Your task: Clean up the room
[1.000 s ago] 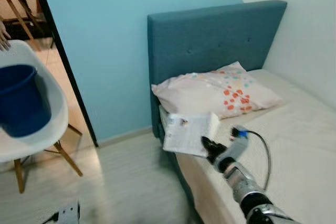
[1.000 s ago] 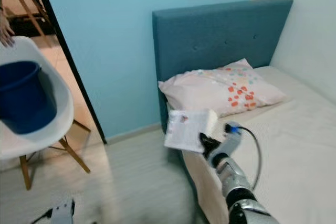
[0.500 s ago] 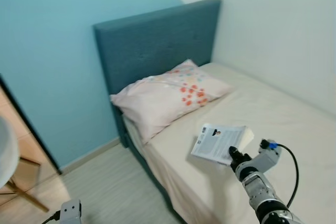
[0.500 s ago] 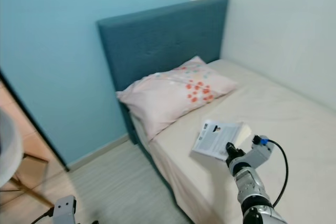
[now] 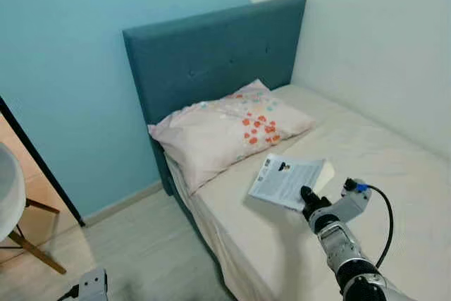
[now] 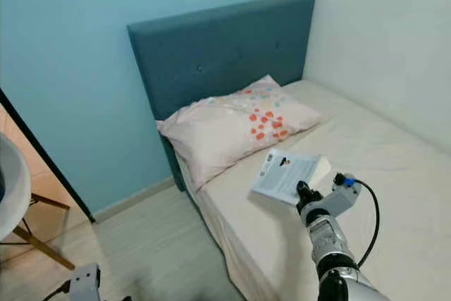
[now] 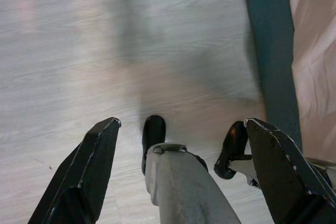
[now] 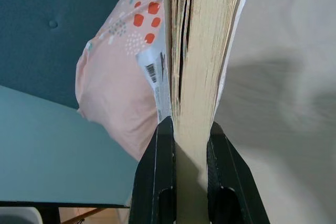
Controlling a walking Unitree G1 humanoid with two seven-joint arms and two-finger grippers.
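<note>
The right gripper is pinching a book by one edge, its two fingers pressed flat against either side of the page block. The book is hanging out beyond the fingertips, over the bed, near the edge that faces the floor and just short of the pillow at the headboard end. From where I'm standing it is not clearly resting on the mattress; it looks to be in the air above it.

The left gripper is hanging by the robot's side with its fingers spread wide, pointing at the floor beside the bed frame.

The risk, as I judge it, is in that thin grip: the pages are fanning loose, so the book could sag, splay or slide out. Let go this close to the edge, it could tip onto the floor.
</note>
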